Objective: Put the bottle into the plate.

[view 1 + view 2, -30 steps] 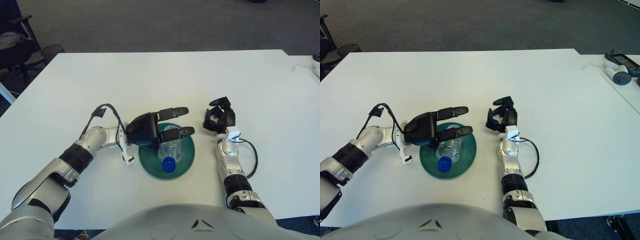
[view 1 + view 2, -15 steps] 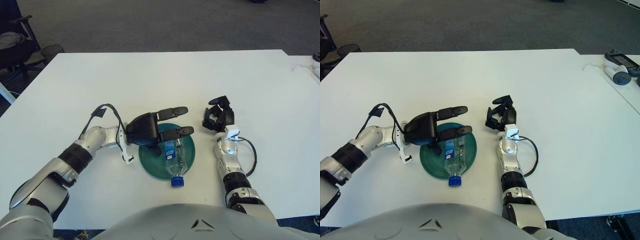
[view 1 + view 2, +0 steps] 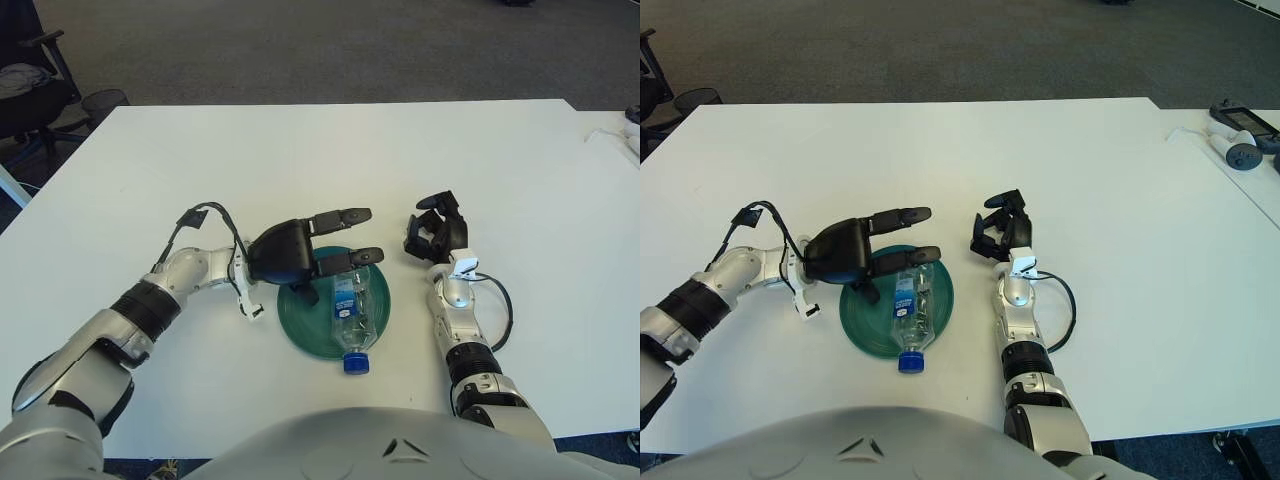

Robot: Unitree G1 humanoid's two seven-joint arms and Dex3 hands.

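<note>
while the left hand (image 3: 300, 253) hangs over the far left part of the plate (image 3: 303, 332), its fingers (image 3: 343, 215) are stretched out wide and hold nothing. the bottle (image 3: 350, 315) lies on its side in the green plate, just under and a bit to the right of the lower finger, and you cannot tell if that fingertip touches it. the bottle is clear with a white and blue label. its bottom end points toward the hand, and its blue cap (image 3: 355, 362) points toward the robot. the cap end sticks out past the near rim of the plate, over the white table (image 3: 300, 150), so most of the bottle is in the plate but not all of it. the left arm comes in from the left, with a black wire (image 3: 205, 216) looping near the wrist. the right hand (image 3: 437, 232) shows to the right of the plate, apart from it and from the bottle. its dark fingers are curled in, and there is nothing in them. a thin black wire (image 3: 500, 310) loops beside the right arm. far off on the right edge of the table sits a small grey and white controller (image 3: 1237, 138). a black chair (image 3: 25, 80) stands on the floor past the far left corner of the table.
</note>
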